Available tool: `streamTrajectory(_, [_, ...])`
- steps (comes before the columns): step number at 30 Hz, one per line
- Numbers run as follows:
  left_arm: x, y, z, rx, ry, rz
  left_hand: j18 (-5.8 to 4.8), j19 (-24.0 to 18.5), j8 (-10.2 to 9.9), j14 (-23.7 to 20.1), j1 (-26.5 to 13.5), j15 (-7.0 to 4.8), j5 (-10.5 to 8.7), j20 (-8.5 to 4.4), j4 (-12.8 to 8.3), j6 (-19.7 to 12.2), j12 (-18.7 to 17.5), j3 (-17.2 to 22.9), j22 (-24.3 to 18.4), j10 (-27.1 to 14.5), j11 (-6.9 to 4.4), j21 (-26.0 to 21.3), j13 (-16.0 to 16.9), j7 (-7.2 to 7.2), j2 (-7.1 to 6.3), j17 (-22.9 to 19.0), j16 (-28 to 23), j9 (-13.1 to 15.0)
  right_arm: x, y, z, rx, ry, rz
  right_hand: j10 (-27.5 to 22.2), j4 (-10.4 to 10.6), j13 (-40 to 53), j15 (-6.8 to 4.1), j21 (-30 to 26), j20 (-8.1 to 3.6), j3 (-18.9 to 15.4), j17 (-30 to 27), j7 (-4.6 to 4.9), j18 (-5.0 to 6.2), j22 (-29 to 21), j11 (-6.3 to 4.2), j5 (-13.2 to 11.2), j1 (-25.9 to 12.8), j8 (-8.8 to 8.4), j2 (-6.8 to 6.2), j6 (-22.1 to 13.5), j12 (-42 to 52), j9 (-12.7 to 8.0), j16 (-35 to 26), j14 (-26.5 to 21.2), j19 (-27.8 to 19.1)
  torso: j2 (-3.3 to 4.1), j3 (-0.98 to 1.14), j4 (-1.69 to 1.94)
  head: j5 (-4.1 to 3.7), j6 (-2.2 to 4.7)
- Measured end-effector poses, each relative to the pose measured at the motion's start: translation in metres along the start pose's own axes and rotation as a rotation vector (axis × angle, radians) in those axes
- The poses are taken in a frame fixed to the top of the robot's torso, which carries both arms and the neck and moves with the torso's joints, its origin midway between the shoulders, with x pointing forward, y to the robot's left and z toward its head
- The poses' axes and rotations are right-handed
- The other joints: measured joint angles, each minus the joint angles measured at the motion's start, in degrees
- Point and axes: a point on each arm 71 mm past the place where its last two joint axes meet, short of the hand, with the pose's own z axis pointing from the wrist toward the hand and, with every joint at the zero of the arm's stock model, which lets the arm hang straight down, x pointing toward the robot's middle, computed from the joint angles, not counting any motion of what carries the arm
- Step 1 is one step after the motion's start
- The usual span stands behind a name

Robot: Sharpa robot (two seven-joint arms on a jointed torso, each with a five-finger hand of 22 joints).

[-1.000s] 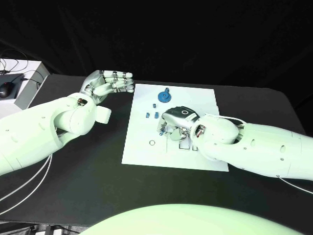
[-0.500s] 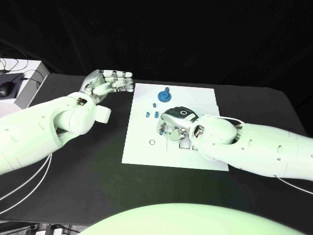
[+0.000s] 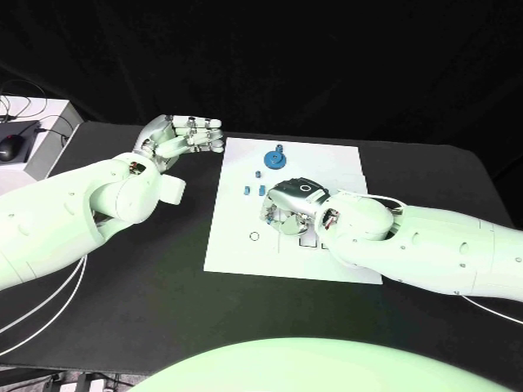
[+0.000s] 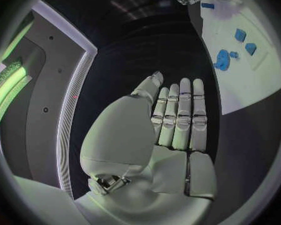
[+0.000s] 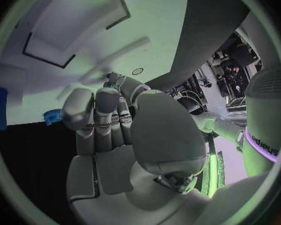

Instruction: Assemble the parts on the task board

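The left hand (image 3: 181, 137) hovers just off the task board's (image 3: 238, 253) ten-o'clock corner exactly as a second ago, fingers side by side and straight, holding nothing. Over the board's middle, the right hand (image 3: 288, 208) has crept a little toward seven o'clock since then, fingers curled down over its flat white surface; whether it pinches a part I cannot tell. That small shift suggests it is still seating or feeling for a piece, so the assembly looks early. A blue gear (image 3: 274, 160) lies at the board's twelve o'clock, small blue parts (image 3: 252, 190) beside it at nine. The black table (image 3: 132, 278) carries the board; black drapes hang behind, with a computer mouse (image 3: 11, 148) at far nine o'clock.
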Motion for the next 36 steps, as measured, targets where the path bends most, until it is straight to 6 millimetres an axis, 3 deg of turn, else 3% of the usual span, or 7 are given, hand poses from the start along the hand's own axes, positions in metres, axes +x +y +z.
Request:
streamTrajectory(3, [0.0,0.0,0.0,0.0,0.0,0.0,0.0,0.0,0.0,0.0,0.0,0.0,0.0,0.0,0.0,0.0,0.0,0.0,0.0,0.0,0.0,0.0,0.0,0.0,0.0,0.0,0.0,0.0,0.0,-0.001,0.0,0.002,0.0,0.001,-1.43,0.68,0.48,0.0,-1.02,0.1,-2.34,-0.19,-0.3,0.87,-0.65,-0.44,0.63,-1.29,0.0,-0.73,-1.31,0.57,0.0,-0.34,-0.01,-0.1,-0.03,0.0,-0.03,0.03,0.0])
streamTrajectory(9, [0.0,0.0,0.0,-0.002,0.0,0.0,0.0,0.0,0.0,0.0,0.0,0.0,0.0,0.0,0.0,0.0,0.0,0.0,0.0,0.0,0.0,0.0,0.0,0.0,0.0,0.0,0.0,0.0,0.003,-0.005,-0.003,0.008,0.0,0.008,-10.55,1.67,0.08,1.33,-7.46,1.38,-9.99,-1.21,0.04,2.4,-4.39,1.79,-0.41,-0.68,0.0,-2.69,-3.73,0.35,-0.08,-2.5,-0.32,-0.04,-0.03,0.01,-0.09,0.05,0.06])
streamTrajectory(13, [0.0,0.0,0.0,-0.004,0.0,0.001,0.0,0.0,0.0,0.0,0.0,0.0,0.0,0.0,0.0,0.0,0.0,0.0,0.0,0.0,0.0,0.0,0.0,0.0,0.0,0.0,0.0,0.0,0.001,-0.007,-0.005,0.01,-0.019,0.017,-14.66,5.0,0.05,1.93,-11.45,1.85,-16.56,-1.32,-0.09,2.83,-7.25,2.59,-0.42,2.68,0.0,-3.58,-6.17,0.35,-0.09,-2.89,-0.32,0.01,-0.03,0.01,-0.08,0.02,0.14])
streamTrajectory(20, [0.0,0.001,0.0,-0.007,-0.001,0.001,0.0,0.0,0.0,0.0,0.0,0.0,0.0,0.0,0.0,0.0,0.0,0.0,0.0,0.0,0.0,0.0,0.0,0.0,0.0,0.0,0.0,0.0,-0.003,-0.011,-0.015,0.013,-0.057,0.038,-15.66,10.42,0.06,2.15,-11.75,2.15,-19.08,-1.32,-0.52,2.85,-8.5,2.82,-0.42,5.29,0.0,-5.43,-7.18,0.35,-0.09,-2.89,-0.1,0.12,-0.03,0.03,0.01,-0.2,0.31])
streamTrajectory(24, [-0.001,0.001,0.0,-0.008,-0.001,0.001,0.0,0.0,0.0,0.0,0.0,0.0,0.0,0.0,0.0,0.0,0.0,0.0,0.0,0.0,0.0,0.0,0.0,0.0,0.0,0.0,0.0,0.0,-0.011,-0.021,-0.028,0.034,-0.092,0.059,-11.6,9.92,0.06,2.14,-10.38,2.16,-19.3,-1.39,-0.52,2.85,-8.43,1.89,-0.42,5.09,0.0,-4.78,-7.18,0.61,-0.09,-2.56,-0.07,0.11,-0.05,0.03,-0.05,-0.35,0.57])
streamTrajectory(30, [-0.001,0.001,0.0,-0.008,-0.001,0.002,0.0,0.0,0.0,0.0,0.0,0.0,0.0,0.0,0.0,0.0,0.0,0.0,0.0,-0.02,-0.02,0.0,0.0,0.0,0.0,0.0,0.0,0.0,-0.044,-0.055,-0.05,0.121,-0.161,0.081,-2.44,7.66,0.18,0.58,-7.75,0.97,-18.24,-1.45,0.1,3.38,-7.63,-0.28,0.27,3.6,0.0,-2.84,-6.14,1.93,-0.09,-2.56,0.22,-0.17,-0.07,0.05,-0.25,-0.94,1.37])
streamTrajectory(36, [-0.001,0.001,0.0,-0.009,-0.002,0.002,0.0,0.0,0.0,0.0,0.0,0.0,0.0,0.0,0.0,0.0,0.0,0.0,-0.08,-0.21,-0.21,0.0,0.0,0.0,0.0,0.0,0.0,0.0,-0.066,-0.091,-0.067,0.213,-0.194,0.065,-1.69,6.59,0.18,0.58,-7.22,0.25,-17.96,-0.94,0.0,2.29,-7.56,-0.15,0.27,1.92,0.0,-3.48,-6.04,0.59,-0.09,-2.56,0.23,-0.11,-0.16,0.1,-0.54,-1.55,2.16])
